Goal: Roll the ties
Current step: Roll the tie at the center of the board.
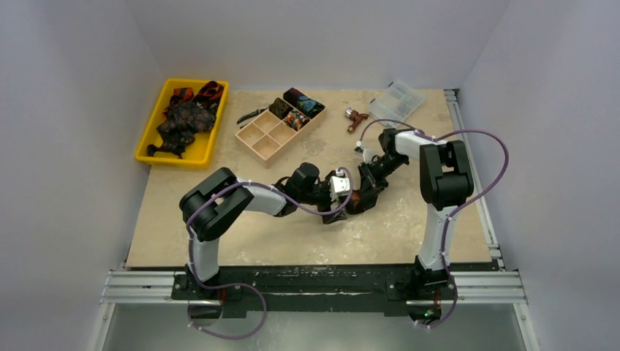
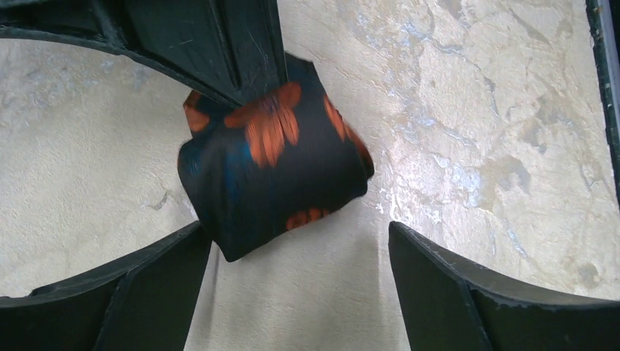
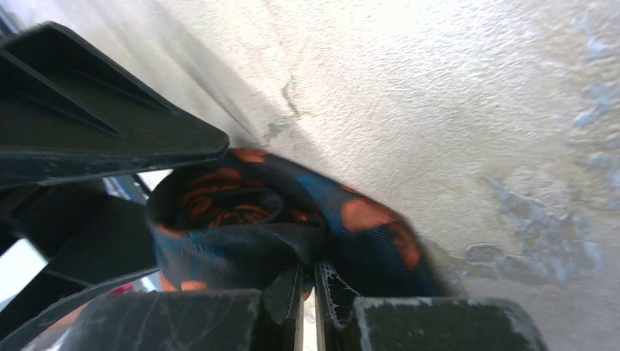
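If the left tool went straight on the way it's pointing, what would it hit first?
Probably the rolled tie, lying just ahead of the open left tool and pinched by the right tool; exact depth is unclear.

Left end effector (image 1: 338, 207) and right end effector (image 1: 360, 202) meet at a tie (image 1: 353, 197).
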Robot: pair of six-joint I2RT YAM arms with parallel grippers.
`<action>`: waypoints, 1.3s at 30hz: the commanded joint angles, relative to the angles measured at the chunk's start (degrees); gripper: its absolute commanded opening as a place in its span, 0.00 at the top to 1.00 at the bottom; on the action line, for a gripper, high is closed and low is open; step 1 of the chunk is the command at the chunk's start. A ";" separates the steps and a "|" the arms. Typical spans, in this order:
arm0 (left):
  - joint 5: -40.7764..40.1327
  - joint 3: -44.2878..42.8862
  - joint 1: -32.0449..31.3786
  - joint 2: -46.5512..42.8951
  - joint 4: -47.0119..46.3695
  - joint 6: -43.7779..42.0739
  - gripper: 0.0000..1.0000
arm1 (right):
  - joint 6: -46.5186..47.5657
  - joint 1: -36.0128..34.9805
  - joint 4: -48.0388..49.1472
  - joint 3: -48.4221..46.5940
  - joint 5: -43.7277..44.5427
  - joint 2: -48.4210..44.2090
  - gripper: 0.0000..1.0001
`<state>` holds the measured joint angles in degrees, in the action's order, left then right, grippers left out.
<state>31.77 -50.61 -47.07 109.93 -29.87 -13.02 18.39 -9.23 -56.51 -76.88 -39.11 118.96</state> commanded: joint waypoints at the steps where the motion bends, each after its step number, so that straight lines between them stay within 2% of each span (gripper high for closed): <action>1: 0.30 -1.80 -0.46 -0.09 -4.23 2.01 0.06 | 4.72 -1.17 9.41 0.46 13.98 3.19 1.00; 7: -4.80 -7.30 -1.27 2.63 -2.07 10.26 0.02 | 3.64 -2.14 10.37 1.28 15.46 2.38 1.00; 12: -6.10 -8.66 -1.73 3.26 -1.76 11.62 0.01 | 2.92 -2.51 10.69 1.51 16.66 2.26 1.00; 17: -9.57 -12.00 -2.58 4.83 2.09 16.67 0.02 | 2.17 -2.61 10.68 1.73 16.83 2.16 1.00; 21: -14.15 -14.35 -3.28 6.40 8.09 17.56 0.17 | 1.31 -2.59 10.79 1.97 15.91 1.70 1.00; 25: -15.05 -13.64 -3.47 6.75 10.70 16.88 0.32 | -0.35 -2.72 11.23 2.34 14.58 1.00 1.00; 27: -15.51 -13.09 -3.52 6.87 11.97 14.98 0.43 | -0.96 -2.69 10.98 2.33 13.15 0.64 1.00; 31: -16.98 -11.64 -3.47 6.17 16.31 7.31 0.77 | -1.40 -1.68 9.40 1.49 7.95 -1.54 1.00; 34: -17.70 -11.91 -3.47 5.71 22.21 1.51 0.87 | -0.85 1.14 5.24 -1.20 3.23 -3.60 0.86; 39: -17.95 -13.78 -3.47 6.43 29.68 -4.13 0.93 | 0.85 6.57 -1.76 -6.00 -2.53 -4.92 0.65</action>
<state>17.58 -64.29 -51.11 114.85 -14.74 -9.19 16.95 -7.14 -54.94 -78.67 -37.23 117.56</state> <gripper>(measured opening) 0.378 0.271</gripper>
